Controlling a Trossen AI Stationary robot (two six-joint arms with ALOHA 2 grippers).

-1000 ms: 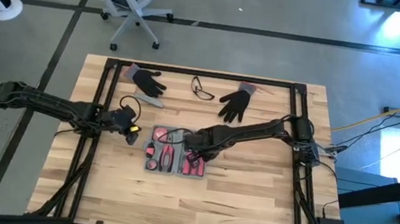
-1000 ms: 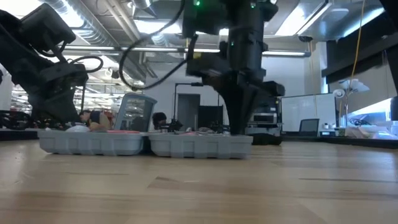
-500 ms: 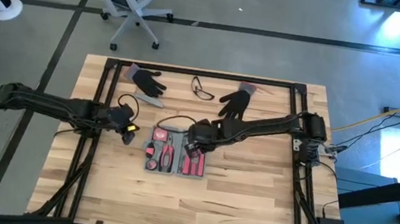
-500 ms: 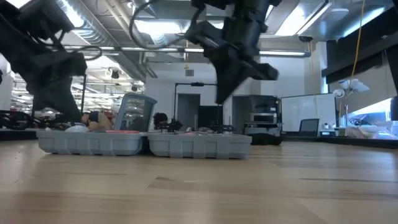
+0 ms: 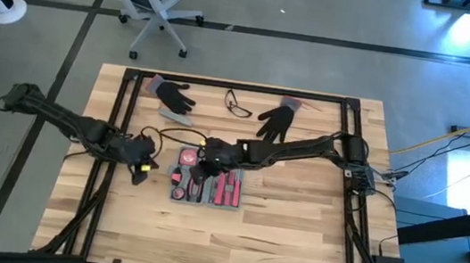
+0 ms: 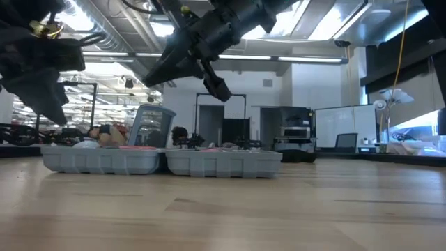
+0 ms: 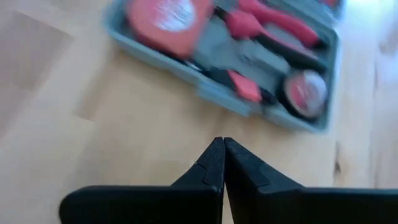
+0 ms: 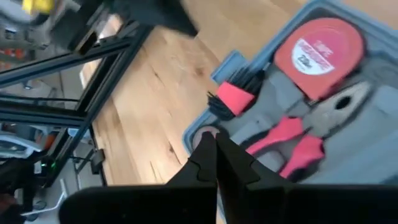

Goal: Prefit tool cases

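Blue-grey plastic tool case (image 5: pixel 208 178) lies open on wooden table (image 5: pixel 295 229).
Right gripper (image 5: pixel 197 171) above it and left gripper (image 5: pixel 136 176) beside it: fingers closed, empty.

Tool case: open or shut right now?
Open. The tool case lies flat in two halves, red tools showing in its recesses.

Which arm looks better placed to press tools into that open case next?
Probably the right: its gripper hangs shut over the tool case, while the left gripper sits shut beside it, over bare table.
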